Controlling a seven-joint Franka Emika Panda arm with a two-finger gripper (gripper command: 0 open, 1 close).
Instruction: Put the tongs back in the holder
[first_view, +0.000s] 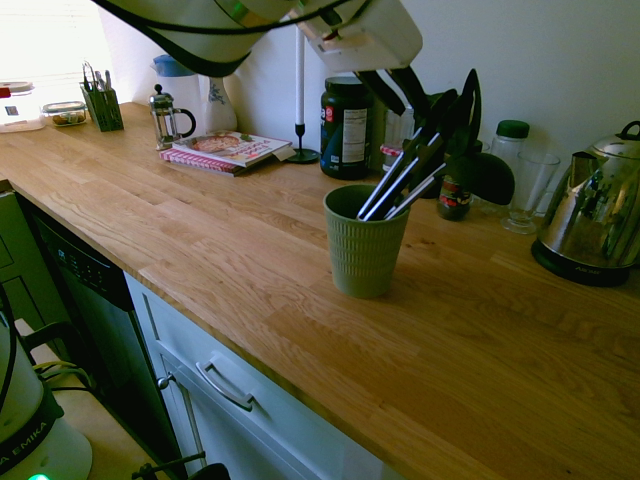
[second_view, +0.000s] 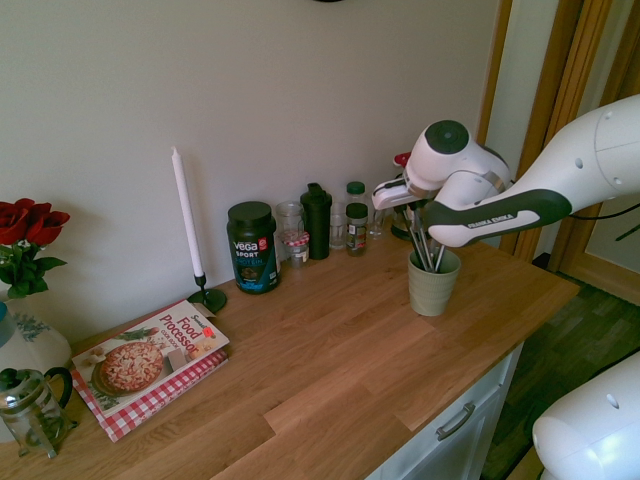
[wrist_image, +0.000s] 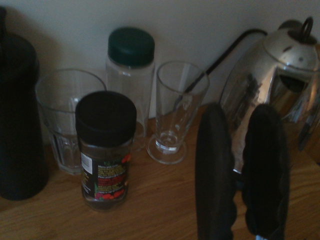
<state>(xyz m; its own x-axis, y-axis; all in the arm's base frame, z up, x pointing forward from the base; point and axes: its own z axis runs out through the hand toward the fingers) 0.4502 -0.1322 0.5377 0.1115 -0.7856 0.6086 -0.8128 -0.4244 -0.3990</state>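
On the wooden table, going left to right in the first exterior view, a dark-green pen caddy stands at the far 10 o'clock corner, with a glass French press just beside it. A cookbook lies flat next, on a red-checked cloth, and a white candle rises upright from a dark stand behind it. A dark protein tub stands against the wall.

Near the middle of the table sits the holder, an olive-green ribbed cup, upright and well apart from the table's front edge. The tongs stand in it, silvery arms down inside the cup, leaning toward 1 o'clock with the black ends uppermost. A black ladle leans the same way just beside them, its bowl hanging past the cup's rim.

The tool hangs above the cup at about 12 o'clock from it, its dark fingers reaching down around the upper part of the tongs; whether they grip the tongs or stand apart from them cannot be told.

Behind the cup, a small dark-lidded jar, a green-capped clear bottle and a footed glass stand close together. At 3 o'clock, a shiny steel kettle sits on its base.
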